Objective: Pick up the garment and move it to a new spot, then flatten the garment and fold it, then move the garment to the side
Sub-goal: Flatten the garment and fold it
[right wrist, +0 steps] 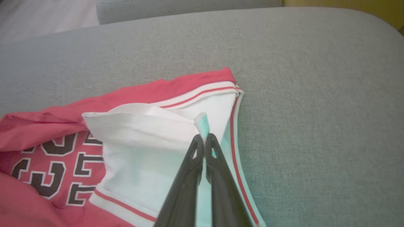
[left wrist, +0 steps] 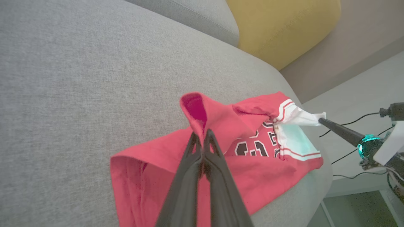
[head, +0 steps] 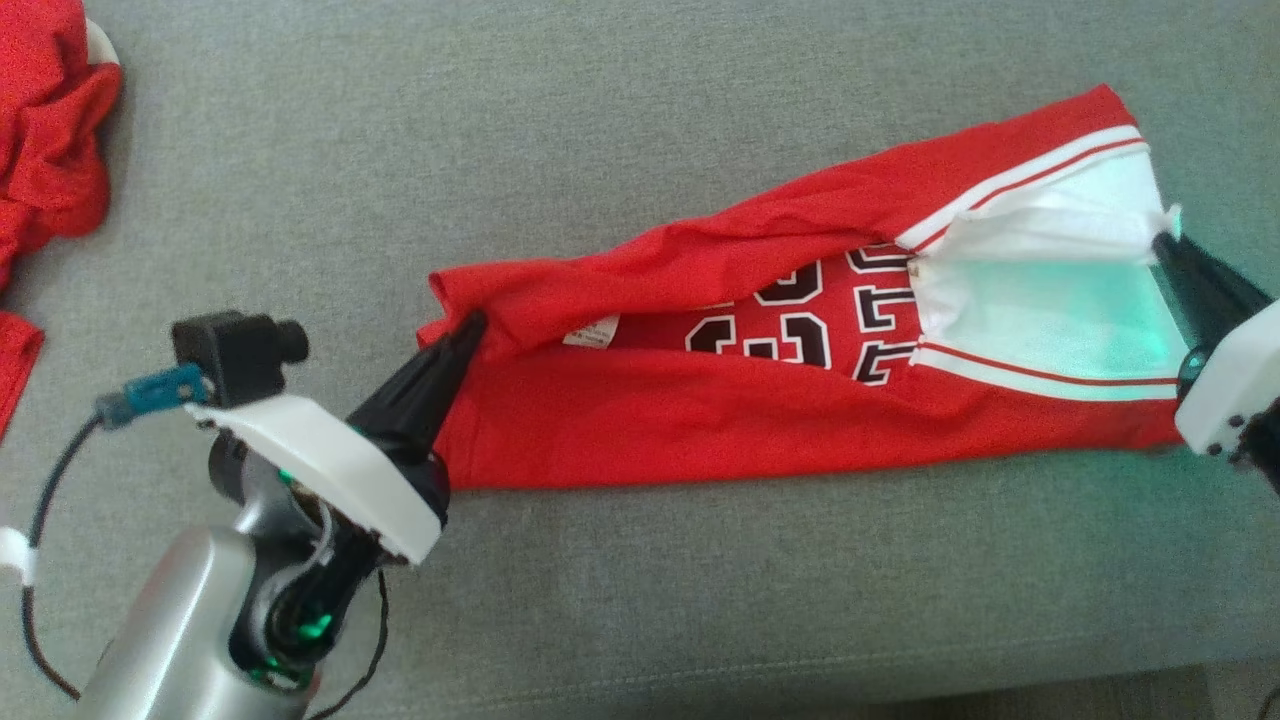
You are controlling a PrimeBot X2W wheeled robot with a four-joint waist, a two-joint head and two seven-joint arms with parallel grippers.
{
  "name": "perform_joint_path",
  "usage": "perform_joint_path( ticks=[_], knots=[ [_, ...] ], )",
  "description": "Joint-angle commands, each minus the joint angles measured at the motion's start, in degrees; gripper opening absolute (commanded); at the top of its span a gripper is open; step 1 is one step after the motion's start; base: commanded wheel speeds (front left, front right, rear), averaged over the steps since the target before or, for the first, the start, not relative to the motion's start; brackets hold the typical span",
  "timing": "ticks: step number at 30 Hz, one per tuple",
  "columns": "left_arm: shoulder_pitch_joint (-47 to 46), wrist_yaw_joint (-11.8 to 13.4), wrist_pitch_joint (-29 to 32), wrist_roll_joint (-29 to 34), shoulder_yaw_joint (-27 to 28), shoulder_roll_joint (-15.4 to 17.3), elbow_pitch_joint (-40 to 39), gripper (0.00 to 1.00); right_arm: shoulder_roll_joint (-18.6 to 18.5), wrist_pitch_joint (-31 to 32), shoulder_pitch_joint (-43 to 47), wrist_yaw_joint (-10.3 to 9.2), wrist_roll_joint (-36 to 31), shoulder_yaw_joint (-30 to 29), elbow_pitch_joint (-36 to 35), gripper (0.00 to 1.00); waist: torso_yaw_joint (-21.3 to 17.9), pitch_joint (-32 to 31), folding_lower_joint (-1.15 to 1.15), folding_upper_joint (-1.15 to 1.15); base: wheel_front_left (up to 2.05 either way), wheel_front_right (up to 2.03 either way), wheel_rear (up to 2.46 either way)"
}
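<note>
Garment position: the red jersey [head: 760,420] lies on the grey sofa seat [head: 600,120], nearer its front edge.
Long axis: runs left to right across the head view and climbs slightly toward the right.
Key relation: the jersey spans the gap between the two tools, so each arm is nearest its own end and the cloth leads from each gripper toward the other.
Left gripper [head: 465,335]: jaws closed, pinching a raised peak of red fabric at the left end.
Right gripper [head: 1165,245]: jaws closed on a small tab of white trim at the right end.
Garment look: black numerals outlined in white show through a central gap. Both long edges are rolled inward over the print. A white panel with red stripes sits at the right end. The jersey is not flat.
Step, judged: folding, with the ends held to lay a long edge inward.
Risk, judged: the thin pinch on the trim may slip.
Surroundings: another red cloth [head: 50,130] lies well apart at far left.
</note>
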Motion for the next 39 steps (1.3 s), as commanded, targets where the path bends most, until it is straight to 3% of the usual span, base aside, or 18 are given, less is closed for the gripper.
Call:
perform_joint_path(
  ticks=[1, 2, 3, 4, 5, 8, 9, 15, 20, 24, 29, 34, 38, 39],
  knots=[
    [-0.65, -0.51, -0.97, 1.40, 1.64, 2.02, -1.72, 0.00, -0.55, 0.40, 0.34, -0.05, -0.60, 0.63, -1.46, 0.00, 0.03, -0.14, 0.00, 0.00, 0.00, 0.00, 0.00],
    [-0.43, -0.84, -1.65, 2.37, 1.31, 2.36, -1.35, 0.00, -0.48, 0.48, 0.50, -0.05, -0.99, 0.79, -0.99, 0.16, 0.12, -0.30, 0.00, 0.00, 0.00, 0.00, 0.00],
    [-0.26, -0.90, -2.48, 3.34, 1.11, 2.52, -0.86, 0.00, -0.62, 0.39, 0.64, -0.05, -1.54, 1.06, -0.65, 0.46, 0.24, -0.44, 0.00, 0.00, 0.00, 0.00, 0.00],
    [-0.17, -0.92, -3.46, 4.33, 0.97, 2.60, -0.36, 0.06, -0.67, 0.39, 0.83, -0.05, -1.81, 1.34, -0.29, 1.00, 0.36, -0.57, 0.00, 0.00, 0.00, 0.00, 0.00],
    [-0.22, -1.28, -4.70, 5.50, 0.68, 2.72, 0.02, 0.48, -0.65, 0.45, 1.01, -0.05, -1.92, 1.41, 0.04, 1.00, 0.52, -0.75, 0.00, 0.00, 0.00, 0.00, 0.00],
    [0.33, -3.47, -7.15, 7.43, -1.11, 3.00, 1.41, 0.93, -0.76, 0.99, 1.71, -0.05, -1.52, 1.76, 0.43, 1.00, 0.82, -1.40, 0.00, 0.00, 0.00, 0.00, 0.00],
    [0.68, -4.07, -7.87, 7.99, -1.74, 3.19, 1.95, 1.00, -0.92, 1.37, 2.01, -0.05, -1.37, 1.82, 0.50, 1.00, 0.86, -1.68, 0.00, 0.00, 0.00, 0.00, 0.00],
    [3.86, -6.01, -10.88, 10.82, -5.28, 5.06, 5.15, 1.00, -0.69, 2.04, 2.25, -0.05, -1.82, -0.48, 1.31, 1.00, 0.83, -3.78, 0.00, 0.00, 0.00, 0.00, 0.00],
    [6.46, -3.15, -18.09, 13.68, -4.16, 3.42, 6.76, 1.00, 1.62, 1.93, -0.87, -0.05, -4.46, -3.18, 4.66, 1.00, 0.83, -4.41, 0.00, 0.00, 0.00, 0.00, 0.00],
    [7.00, 0.58, -27.31, 18.20, -2.74, 0.70, 7.88, 1.00, 2.77, 1.41, -4.02, -0.05, -7.69, -3.63, 9.30, 1.00, 1.69, -4.37, 0.00, 0.00, 0.00, 0.00, 0.00],
    [6.91, 2.99, -30.22, 22.98, -1.17, -4.38, 8.02, 1.00, 3.45, 1.46, -6.96, -0.05, -11.01, -3.26, 16.12, 1.00, 3.76, -3.80, 0.00, 0.00, 0.00, 0.00, 0.00],
    [8.00, 2.76, -30.30, 28.50, 2.67, -10.06, 5.62, 1.00, 3.15, 1.84, -8.81, -0.05, -12.78, -2.81, 24.03, 1.00, 5.84, -3.42, 0.00, 0.00, 0.00, 0.00, 0.00],
    [9.71, 1.20, -30.31, 32.62, 4.94, -12.62, 3.87, 1.00, 3.00, 1.41, -9.22, -0.05, -11.81, -2.61, 28.96, 1.00, 7.36, -4.00, 0.00, 0.00, 0.00, 0.00, 0.00],
    [10.24, 0.88, -30.32, 33.43, 5.49, -13.02, 3.42, 1.00, 2.96, 0.87, -9.34, -0.05, -10.92, -2.65, 29.61, 0.87, 7.59, -4.15, 0.00, 0.00, 0.00, 0.00, 0.00]
  ],
)
